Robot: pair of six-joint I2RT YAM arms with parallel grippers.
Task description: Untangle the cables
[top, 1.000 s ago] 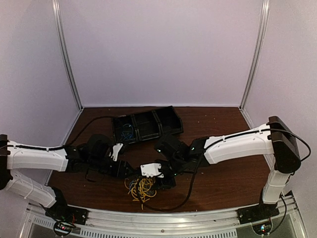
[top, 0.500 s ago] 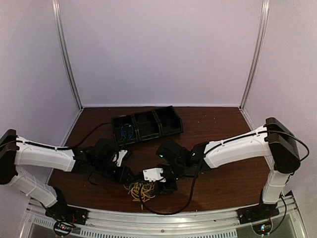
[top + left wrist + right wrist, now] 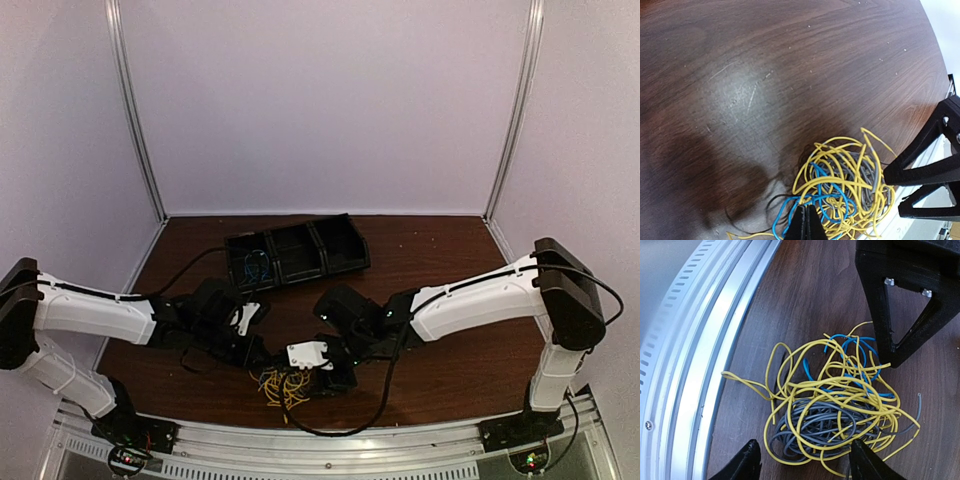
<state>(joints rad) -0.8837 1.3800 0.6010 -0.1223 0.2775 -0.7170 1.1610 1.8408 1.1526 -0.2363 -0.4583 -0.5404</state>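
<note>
Cables: tangled bundle of thin yellow, blue and grey wire loops (image 3: 283,383), on dark brown wooden surface (image 3: 440,270) at 6 o'clock, near edge.
Left fingers (image 3: 805,224): shut at blue strands (image 3: 816,206); strand pinched or not, cannot tell.
Right fingers (image 3: 742,464): spread wide astride grey coil (image 3: 815,430), holding nothing.
Handling: likely light, springy, snag-prone; take one outer yellow loop.
</note>
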